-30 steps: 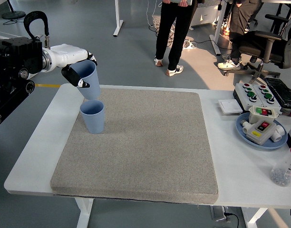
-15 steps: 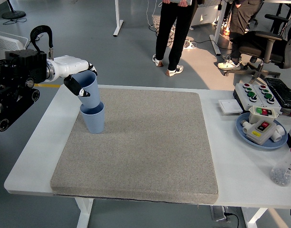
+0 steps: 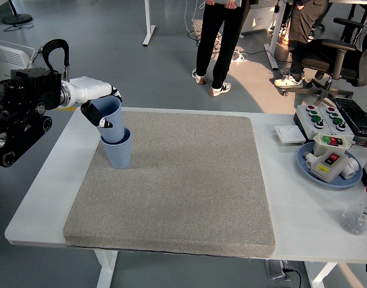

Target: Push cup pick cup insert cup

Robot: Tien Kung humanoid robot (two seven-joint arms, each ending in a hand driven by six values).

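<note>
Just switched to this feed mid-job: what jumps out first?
The left hand, at the mat's far left corner, grips a tilted blue cup whose base sits partway inside a second blue cup standing on the grey mat. A blue plate of button boxes sits at the table's right.

No legible text, label, brand, number or sign is present in the head view. The bottle [image 3: 358, 213] at the table's right edge carries print too small to read. The button boxes [image 3: 330, 157] on the right show coloured buttons only, with no readable markings.
</note>
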